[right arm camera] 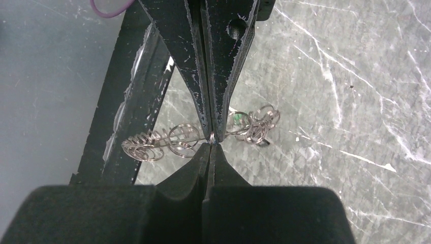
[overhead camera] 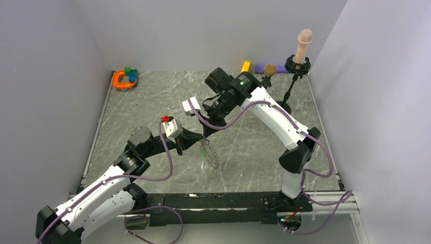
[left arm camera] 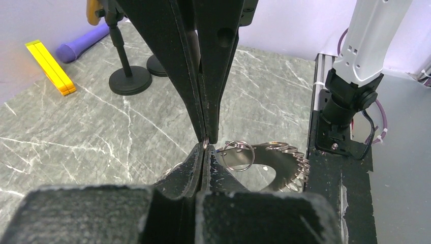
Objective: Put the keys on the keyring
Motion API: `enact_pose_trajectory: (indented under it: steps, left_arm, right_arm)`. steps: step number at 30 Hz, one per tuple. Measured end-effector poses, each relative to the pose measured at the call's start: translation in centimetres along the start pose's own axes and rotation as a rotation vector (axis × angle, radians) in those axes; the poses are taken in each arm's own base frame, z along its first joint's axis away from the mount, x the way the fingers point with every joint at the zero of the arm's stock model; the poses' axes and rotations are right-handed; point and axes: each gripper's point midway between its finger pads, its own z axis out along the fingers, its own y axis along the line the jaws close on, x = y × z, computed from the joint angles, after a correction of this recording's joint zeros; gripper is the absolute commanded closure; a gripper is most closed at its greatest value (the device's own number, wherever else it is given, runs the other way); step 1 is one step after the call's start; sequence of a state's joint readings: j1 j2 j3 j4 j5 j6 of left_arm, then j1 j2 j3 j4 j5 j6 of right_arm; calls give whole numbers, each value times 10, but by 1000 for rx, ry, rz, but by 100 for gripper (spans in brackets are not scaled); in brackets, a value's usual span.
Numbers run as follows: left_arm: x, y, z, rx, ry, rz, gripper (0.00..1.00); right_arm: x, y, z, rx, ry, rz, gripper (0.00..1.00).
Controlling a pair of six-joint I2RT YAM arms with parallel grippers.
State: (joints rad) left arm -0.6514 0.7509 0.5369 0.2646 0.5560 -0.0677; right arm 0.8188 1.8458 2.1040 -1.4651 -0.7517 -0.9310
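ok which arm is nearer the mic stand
Right. The right arm reaches past just left of the mic stand; the left arm sits at the near left, well away from it.

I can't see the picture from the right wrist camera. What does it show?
The right pincer, black and shut, pinches the thin wire of a silvery keyring strung with small loops. A speck of green shows among the loops, and a grey marbled table lies behind.
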Motion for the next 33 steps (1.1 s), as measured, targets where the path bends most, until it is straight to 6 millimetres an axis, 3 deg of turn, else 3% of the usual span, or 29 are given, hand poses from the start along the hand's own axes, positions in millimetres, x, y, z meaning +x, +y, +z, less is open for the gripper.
enact_pose_trajectory:
  steps: [3, 6, 15, 22, 30, 33]
  left_arm:
    - [0, 0, -1, -1, -3, 2, 100]
    - [4, 0, -5, -16, -12, 7, 100]
    - [16, -6, -19, -33, -106, 31, 100]
    - [-4, -10, -21, -22, -213, 55, 100]
    - [-25, -13, -22, -9, -295, 65, 100]
    - [-27, -13, -22, -6, -304, 62, 100]
  right_arm:
    - [0, 1, 1, -4, -2, 7, 70]
    - [-2, 3, 2, -15, -18, 21, 58]
    - [1, 1, -10, -33, -111, 47, 57]
    - [-2, 12, -8, -73, -165, 18, 62]
    - [-11, 6, -6, -66, -207, 2, 64]
    - [-13, 3, -5, -65, -215, 2, 71]
